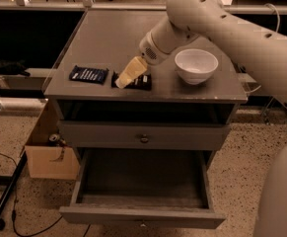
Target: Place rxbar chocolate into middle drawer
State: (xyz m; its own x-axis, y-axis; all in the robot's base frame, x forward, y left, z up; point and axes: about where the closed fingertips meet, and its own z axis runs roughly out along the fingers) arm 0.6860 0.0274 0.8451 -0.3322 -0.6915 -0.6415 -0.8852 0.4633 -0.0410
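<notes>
Gripper point(129, 74) low over rxbar chocolate point(141, 83) near front edge of cabinet top point(133, 33) — closure impossible to tell. Pinch across wrapper's short width, lift straight, then lower into open middle drawer point(143, 216) — avoiding blue bar point(88, 74).

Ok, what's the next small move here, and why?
Probably ease the gripper down to grasp the flat dark-wrapped chocolate bar: it is poised right at that bar on the grey cabinet top, and the wide grey wooden drawer below is pulled out.
</notes>
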